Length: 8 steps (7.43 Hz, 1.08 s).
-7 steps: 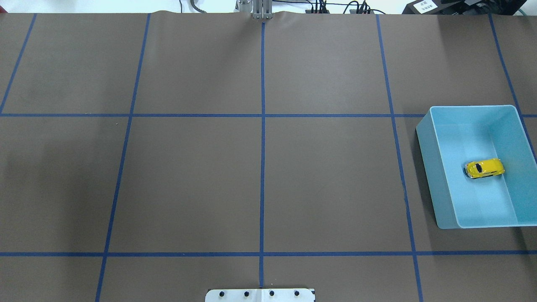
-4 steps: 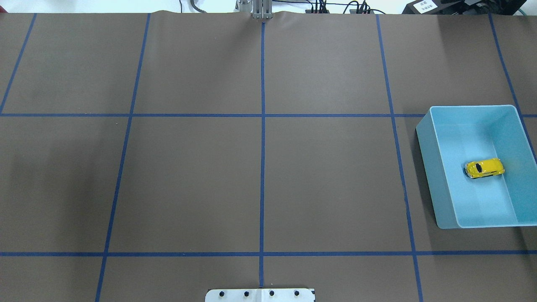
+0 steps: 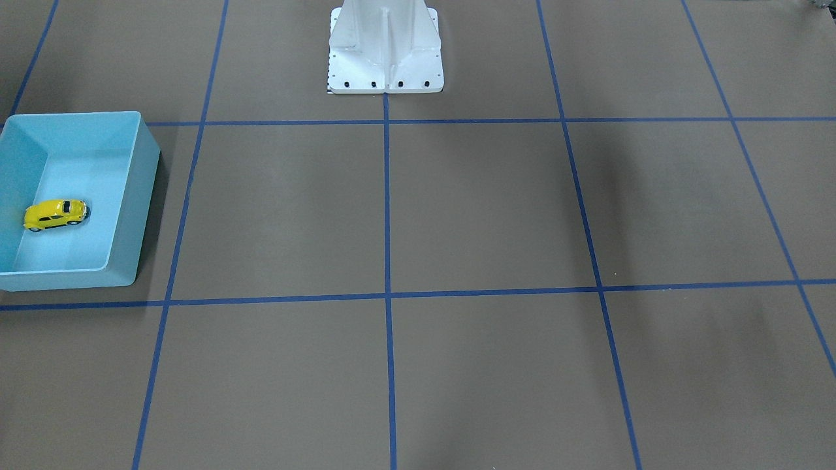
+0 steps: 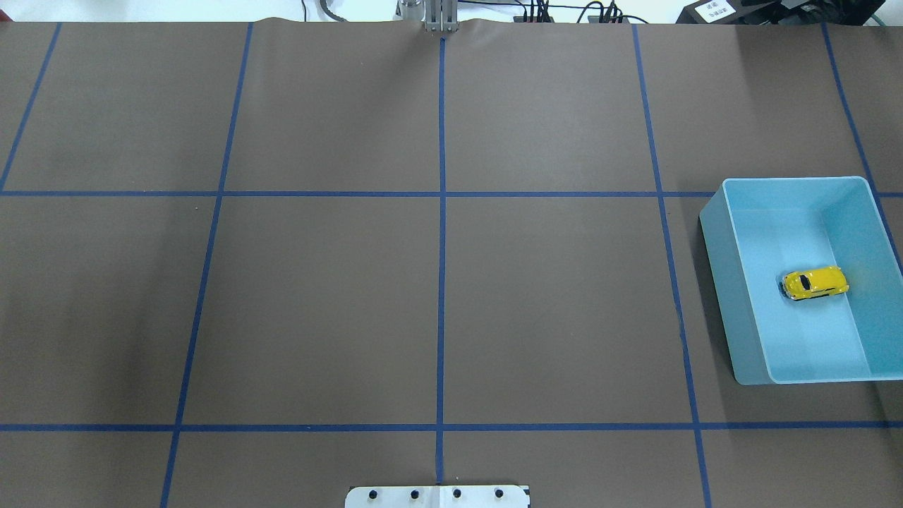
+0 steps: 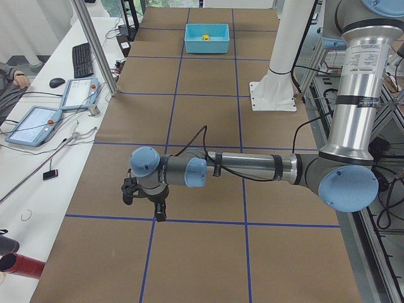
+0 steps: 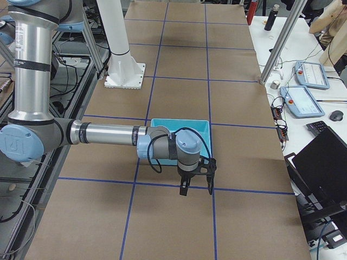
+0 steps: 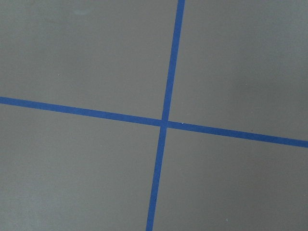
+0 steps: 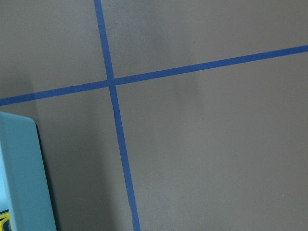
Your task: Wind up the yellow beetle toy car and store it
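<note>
Two reaches, stretched level over the table (image 4: 317, 303), left gripper (image 5: 145, 211) and right gripper (image 6: 196, 189) pointing straight down: both spread wide open. Resting on its wheels inside the blue bin (image 4: 719, 282) at the overhead view's right edge — yellow beetle toy car (image 4: 815, 283)

Bright even overhead light; soft diffuse shadows on table (image 4: 317, 303); wrist views slightly soft.

2 opposed downward views, shared bin (image 4: 718, 282)
</note>
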### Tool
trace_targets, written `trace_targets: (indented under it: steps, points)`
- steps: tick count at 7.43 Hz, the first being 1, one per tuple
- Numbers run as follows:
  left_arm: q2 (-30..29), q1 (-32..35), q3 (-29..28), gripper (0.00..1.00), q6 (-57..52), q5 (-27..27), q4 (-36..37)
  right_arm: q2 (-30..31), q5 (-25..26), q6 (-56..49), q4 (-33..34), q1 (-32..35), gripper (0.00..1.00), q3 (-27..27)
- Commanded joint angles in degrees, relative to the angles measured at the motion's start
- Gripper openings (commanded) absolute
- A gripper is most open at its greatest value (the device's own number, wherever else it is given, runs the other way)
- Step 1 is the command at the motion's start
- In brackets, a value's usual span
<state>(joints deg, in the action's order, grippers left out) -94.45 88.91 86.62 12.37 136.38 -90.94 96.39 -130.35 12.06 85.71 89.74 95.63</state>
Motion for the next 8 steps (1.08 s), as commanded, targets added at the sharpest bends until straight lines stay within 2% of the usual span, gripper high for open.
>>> trace_targets:
  steps: [1,3,8]
  points:
    - [1.3,2.0,0.0,1.00,-1.0,0.0,-0.1,-0.7,-0.1,-0.4,-0.1,0.0,1.00,0.1]
    - [1.3,2.0,-0.1,1.00,-1.0,0.0,0.0,-4.3,-0.1,0.0,0.9,-1.1,1.00,-0.1]
    - [1.3,2.1,-0.1,1.00,-1.0,-0.1,0.2,-4.4,-0.4,0.0,0.7,-1.3,1.00,-0.3]
